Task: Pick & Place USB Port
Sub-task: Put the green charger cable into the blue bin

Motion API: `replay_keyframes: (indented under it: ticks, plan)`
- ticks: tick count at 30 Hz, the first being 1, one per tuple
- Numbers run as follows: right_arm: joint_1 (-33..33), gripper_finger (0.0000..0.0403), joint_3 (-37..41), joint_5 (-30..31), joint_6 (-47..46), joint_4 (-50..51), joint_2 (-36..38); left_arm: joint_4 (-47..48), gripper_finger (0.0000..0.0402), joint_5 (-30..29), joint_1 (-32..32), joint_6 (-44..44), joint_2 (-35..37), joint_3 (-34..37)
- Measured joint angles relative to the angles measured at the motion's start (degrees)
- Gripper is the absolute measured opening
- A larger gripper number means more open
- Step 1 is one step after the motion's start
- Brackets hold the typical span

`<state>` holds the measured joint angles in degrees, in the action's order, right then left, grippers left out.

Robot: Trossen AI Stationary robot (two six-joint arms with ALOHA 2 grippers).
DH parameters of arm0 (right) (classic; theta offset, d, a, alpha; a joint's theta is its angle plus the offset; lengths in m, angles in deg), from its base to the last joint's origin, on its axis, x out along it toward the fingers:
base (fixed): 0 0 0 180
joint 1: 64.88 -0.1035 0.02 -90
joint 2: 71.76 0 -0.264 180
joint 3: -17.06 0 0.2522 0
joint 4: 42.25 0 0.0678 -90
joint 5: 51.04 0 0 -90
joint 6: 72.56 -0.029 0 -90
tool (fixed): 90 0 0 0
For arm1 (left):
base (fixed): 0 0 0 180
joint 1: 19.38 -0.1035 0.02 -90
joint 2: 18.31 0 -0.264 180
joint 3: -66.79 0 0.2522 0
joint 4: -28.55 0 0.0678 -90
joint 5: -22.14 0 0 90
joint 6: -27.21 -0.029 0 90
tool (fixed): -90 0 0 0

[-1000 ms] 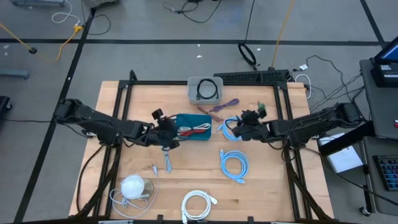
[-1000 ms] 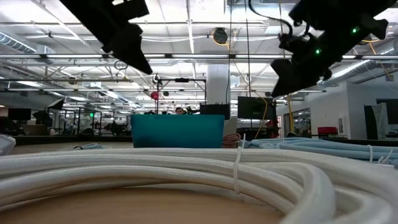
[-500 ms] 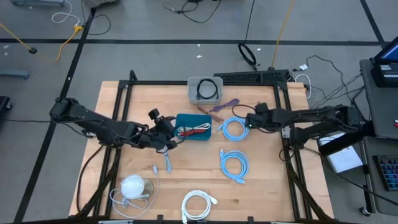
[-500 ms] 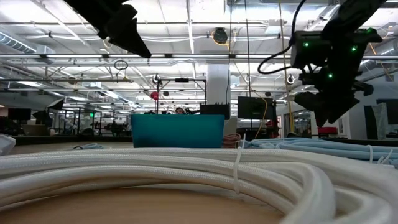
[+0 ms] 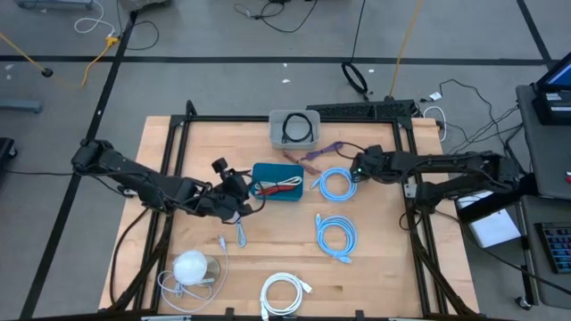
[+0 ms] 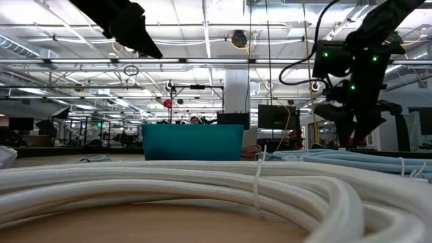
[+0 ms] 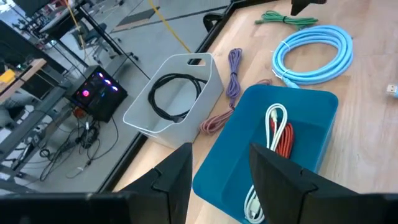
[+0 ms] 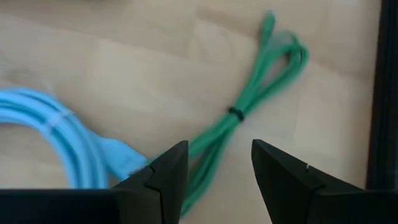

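My right gripper is open and hovers over the far right part of the table. It points down at a tied green cable bundle, which lies flat on the wood between its fingers' lines, untouched. A light blue coil lies beside it. My left gripper is open and hangs in the air just left of the teal bin, which holds red and white cables. A small loose USB cable lies near the left gripper.
A grey bin with a black cable stands at the far edge. Purple and pink cables lie between the bins. A second blue coil, a white coil and a white round object lie toward the near edge.
My right gripper has moved from above the blue coil toward the table's far right, tipped to point downward and come down lower, over the green cable. My left gripper has risen a little, still just left of the teal bin. No object has moved.
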<state>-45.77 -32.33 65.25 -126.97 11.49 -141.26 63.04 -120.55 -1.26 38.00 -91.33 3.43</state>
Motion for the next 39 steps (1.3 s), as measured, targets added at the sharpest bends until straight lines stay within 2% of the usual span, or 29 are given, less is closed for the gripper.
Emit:
replay_keyframes:
  ticks: [5, 11, 20, 23, 28, 29, 39]
  plan:
    - [2.61, 0.0169, 4.73, -3.94, -0.34, -4.05, -0.01, -0.02, 0.0161, -0.02, 0.05, -0.2, 0.0, 0.0]
    - [5.71, 0.0169, 11.5, -7.04, 2.81, -19.66, 0.25, -0.04, 0.0161, -0.07, 0.03, -0.43, -0.01, 0.0]
    - [5.84, 0.0166, 12.26, -7.07, 4.63, -22.13, 0.15, 0.02, 0.0161, -0.44, 0.03, -1.03, -0.02, 0.0]
    - [5.84, 0.0139, 12.27, -7.07, 5.43, -22.5, 0.11, 0.02, 0.0161, -0.45, 0.03, -1.08, -0.02, 0.0]
    - [5.39, 0.0024, 12.34, -7.39, 7.47, -23.67, 0.07, 0.0, 0.0161, -0.44, 0.03, -1.1, -0.02, 0.0]
    - [5.15, 0.0015, 12.34, -7.23, 8.12, -24.06, 0.07, 0.0, 0.0161, -0.44, 0.03, -1.1, -0.02, 0.0]
    - [0.44, 0.0005, 12.65, -3.18, 11.64, -28.34, 2.85, 0.1, 0.0161, -0.44, 0.03, -0.76, -0.02, 0.0]
